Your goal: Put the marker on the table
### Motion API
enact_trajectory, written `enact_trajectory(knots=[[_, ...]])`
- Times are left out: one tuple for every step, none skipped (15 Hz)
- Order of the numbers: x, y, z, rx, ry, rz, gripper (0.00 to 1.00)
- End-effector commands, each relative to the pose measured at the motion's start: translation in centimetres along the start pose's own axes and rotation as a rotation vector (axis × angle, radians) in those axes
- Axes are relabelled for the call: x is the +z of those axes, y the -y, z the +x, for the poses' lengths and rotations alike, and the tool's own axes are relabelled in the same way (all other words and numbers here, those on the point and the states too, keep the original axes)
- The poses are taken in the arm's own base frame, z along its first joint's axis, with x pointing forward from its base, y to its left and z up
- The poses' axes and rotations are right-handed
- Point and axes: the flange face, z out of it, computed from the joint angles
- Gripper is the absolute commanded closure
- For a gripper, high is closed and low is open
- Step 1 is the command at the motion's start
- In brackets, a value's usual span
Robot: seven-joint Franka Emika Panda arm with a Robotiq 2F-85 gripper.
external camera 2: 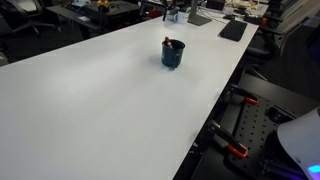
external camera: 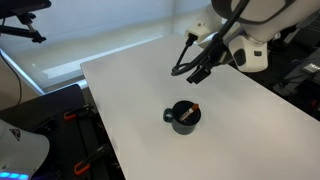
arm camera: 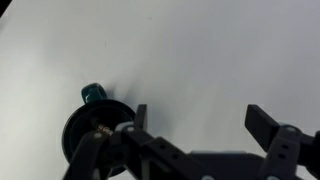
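- the marker (external camera: 195,108) stands inside the dark mug (external camera: 183,118), its red-orange end at the rim near 2 o'clock, not yet on the white table (external camera: 130,90).
- the gripper (external camera: 191,72), jaws spread wide and empty, hangs above the mug at its 12 o'clock.
- risk: a finger could catch the rim or the handle (arm camera: 92,94) and tip the mug; a shallow pinch could let the slim marker slip.
- the mug seems to hold only the marker.

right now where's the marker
The marker sits inside the dark mug, red-orange end up, in both exterior views; the mug stands on the white table.
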Motion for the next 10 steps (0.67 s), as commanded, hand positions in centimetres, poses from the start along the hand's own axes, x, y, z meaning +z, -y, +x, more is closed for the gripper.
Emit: enact_trajectory(knots=[[0.2,-0.1,0.2,0.002,0.003,-0.004,0.0],[0.2,-0.1,0.2,0.002,0.002,-0.003,0.0],[0.0,0.0,0.2,0.001,0.0,-0.001,0.0],[-0.1,0.1,0.1,-0.001,-0.001,0.001,0.0],[-0.2,0.1,0.2,-0.001,-0.002,0.001,0.0],[-0.3,0.2,0.5,0.008,-0.003,0.009,0.0],[-0.3,0.1,0.9,0.017,0.001,0.01,0.0],[-0.3,-0.1,1.6,0.032,0.009,0.016,0.0],[-0.4,-0.3,2.1,0.046,0.012,0.023,0.0],[-0.6,-0.6,2.9,0.06,0.018,0.03,0.0]])
